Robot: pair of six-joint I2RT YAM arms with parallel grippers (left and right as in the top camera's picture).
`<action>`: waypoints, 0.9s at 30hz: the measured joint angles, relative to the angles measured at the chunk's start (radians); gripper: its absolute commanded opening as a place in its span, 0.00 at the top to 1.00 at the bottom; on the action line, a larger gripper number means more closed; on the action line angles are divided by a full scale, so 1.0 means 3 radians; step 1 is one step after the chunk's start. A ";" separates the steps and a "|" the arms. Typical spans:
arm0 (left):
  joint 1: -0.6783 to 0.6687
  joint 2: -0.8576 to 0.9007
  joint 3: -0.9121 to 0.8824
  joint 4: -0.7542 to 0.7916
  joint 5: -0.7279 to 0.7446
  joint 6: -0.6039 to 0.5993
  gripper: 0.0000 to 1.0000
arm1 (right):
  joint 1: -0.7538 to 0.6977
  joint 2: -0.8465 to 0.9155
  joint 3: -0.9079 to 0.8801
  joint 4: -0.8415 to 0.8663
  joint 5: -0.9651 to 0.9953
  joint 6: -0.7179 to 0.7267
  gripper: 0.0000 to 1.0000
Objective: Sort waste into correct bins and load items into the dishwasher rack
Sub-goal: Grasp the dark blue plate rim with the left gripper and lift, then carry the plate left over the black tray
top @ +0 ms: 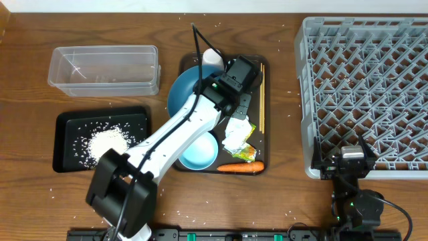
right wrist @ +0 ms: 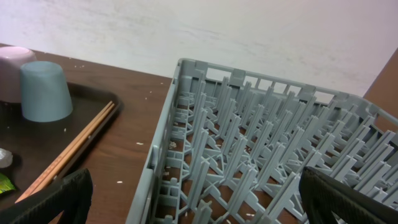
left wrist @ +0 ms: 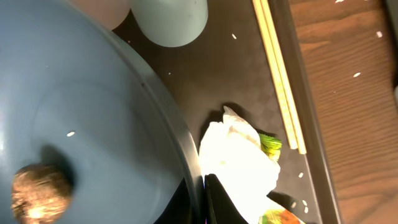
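Observation:
My left gripper [top: 234, 107] [left wrist: 202, 202] is shut on the right rim of the big dark-blue dish [top: 184, 90] [left wrist: 81, 112]. The dish is held above the brown serving tray [top: 254, 124] and holds a brown food lump [left wrist: 38, 193]. The white tissue [top: 235, 134] [left wrist: 239, 165] and the yellow-green wrapper [top: 247, 152] [left wrist: 270, 143] lie just in front of the jaws. The chopsticks [top: 262, 97] [left wrist: 280, 81] lie along the tray's right edge. An orange carrot [top: 241, 168] and a light-blue bowl [top: 199, 152] sit at the tray's front. My right gripper [top: 349, 167] [right wrist: 202, 205] is open and empty at the grey rack's [top: 368, 87] [right wrist: 261, 143] front edge.
A clear tub [top: 103, 67] stands at the back left. A black tray [top: 67, 124] in front of it holds white rice [top: 107, 140]. A pale-blue cup [left wrist: 169, 18] [right wrist: 45, 90] and a white cup [top: 212, 58] [right wrist: 15, 71] stand upside down at the tray's back. Loose rice grains dot the table.

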 measured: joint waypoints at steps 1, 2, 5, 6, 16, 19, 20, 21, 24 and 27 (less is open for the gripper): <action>0.0003 -0.0032 0.0000 -0.0018 0.0003 -0.0025 0.94 | 0.0000 0.0000 0.0000 0.0000 0.0000 0.0000 0.01; 0.0008 -0.0066 0.0000 -0.0045 0.0008 -0.0064 0.94 | 0.0000 0.0000 0.0000 0.0000 0.0000 0.0000 0.01; 0.0069 -0.0206 0.0000 -0.0116 0.0015 -0.0202 0.94 | 0.0000 0.0000 0.0000 0.0000 0.0000 0.0000 0.01; 0.0094 -0.0252 0.0000 -0.0137 0.0017 -0.0243 0.94 | 0.0000 0.0000 0.0000 0.0000 0.0000 0.0000 0.01; 0.0867 -0.0839 0.0000 -0.0640 0.0326 -0.0473 0.94 | 0.0000 0.0000 0.0000 0.0000 0.0000 0.0000 0.01; 0.1176 -0.0891 0.0000 -0.0785 0.0443 -0.0496 0.94 | 0.0000 0.0000 0.0000 0.0000 0.0000 0.0000 0.01; 0.1280 -0.0891 0.0000 -0.0819 0.0491 -0.0498 0.94 | 0.0000 0.0000 0.0000 0.0000 0.0000 0.0000 0.01; 0.1404 -0.0891 0.0000 -0.0838 0.0595 -0.0487 0.94 | 0.0000 0.0000 0.0000 0.0000 0.0000 0.0000 0.01; 0.1708 -0.0890 -0.0001 -0.0841 0.0977 -0.0408 0.94 | 0.0000 0.0000 0.0000 0.0000 0.0000 0.0000 0.01; 0.2015 -0.0890 -0.0008 -0.0865 0.1414 -0.0282 0.94 | 0.0000 0.0000 0.0000 0.0000 0.0000 0.0000 0.01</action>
